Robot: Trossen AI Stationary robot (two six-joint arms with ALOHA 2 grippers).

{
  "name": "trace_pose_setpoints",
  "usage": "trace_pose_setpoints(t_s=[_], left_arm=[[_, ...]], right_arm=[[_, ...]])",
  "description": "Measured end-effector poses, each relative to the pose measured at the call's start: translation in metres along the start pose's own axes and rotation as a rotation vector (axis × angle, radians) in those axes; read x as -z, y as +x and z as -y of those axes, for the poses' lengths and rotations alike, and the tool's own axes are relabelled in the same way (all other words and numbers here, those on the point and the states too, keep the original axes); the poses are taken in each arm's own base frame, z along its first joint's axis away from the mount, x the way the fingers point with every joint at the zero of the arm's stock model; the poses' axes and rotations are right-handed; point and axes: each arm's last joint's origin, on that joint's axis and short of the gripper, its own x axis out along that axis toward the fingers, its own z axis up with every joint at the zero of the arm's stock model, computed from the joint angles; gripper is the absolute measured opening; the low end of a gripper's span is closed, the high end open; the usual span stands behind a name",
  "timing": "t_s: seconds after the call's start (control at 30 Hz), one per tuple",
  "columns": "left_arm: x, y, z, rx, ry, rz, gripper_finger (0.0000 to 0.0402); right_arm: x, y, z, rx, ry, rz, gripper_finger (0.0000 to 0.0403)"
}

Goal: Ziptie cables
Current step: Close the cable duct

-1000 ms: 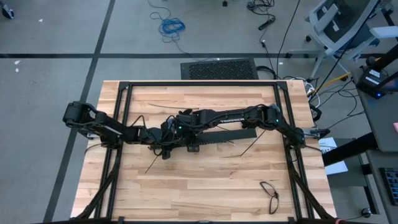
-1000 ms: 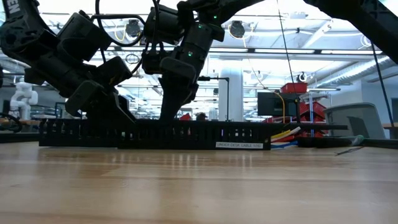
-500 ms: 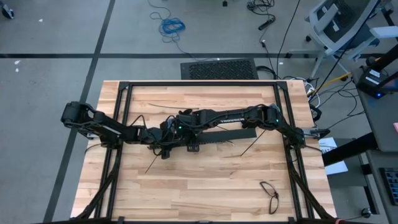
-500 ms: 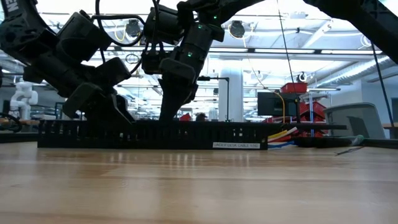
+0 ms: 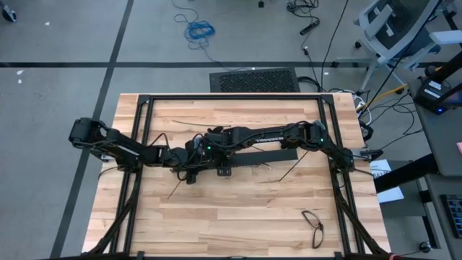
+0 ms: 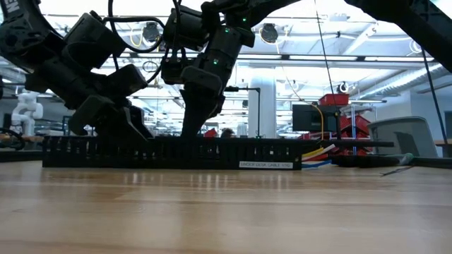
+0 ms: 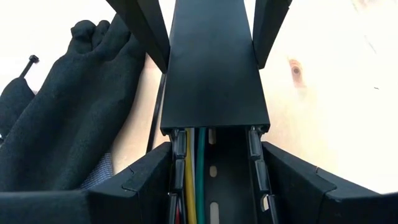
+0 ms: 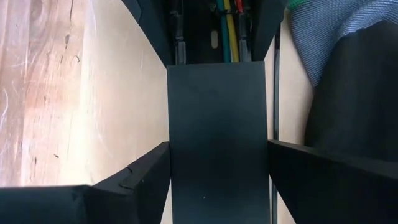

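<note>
Looked like robotics lab: open hall with ceiling lights (image 6: 268,32) upper centre, monitor (image 6: 305,116), office chair (image 5: 393,29) upper right, floor cables (image 5: 198,30).

— Where are the cables (image 7: 194,180) found?
— Yellow and green strands are laid lengthwise inside a black slotted tray (image 6: 169,152), partly hidden under its cover (image 7: 214,68); coloured ends (image 6: 319,156) are seen protruding.

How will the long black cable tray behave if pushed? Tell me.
Probably stiff: the cable tray lies straight along the table. Flat-bottomed, so it likely slides, not rolls. The cables inside look loose and may shift.
</note>
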Motion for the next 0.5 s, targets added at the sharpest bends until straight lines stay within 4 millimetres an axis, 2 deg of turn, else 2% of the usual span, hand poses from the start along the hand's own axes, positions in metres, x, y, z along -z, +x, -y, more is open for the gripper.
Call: trace_pose_setpoints(t_s=[0.5], left_arm=[[-0.002,0.000,-0.001,-0.026,0.026,0.027,0.0228]], right_arm=[[0.000,0.010,0.000,-0.028,-0.022,0.000,0.0240]])
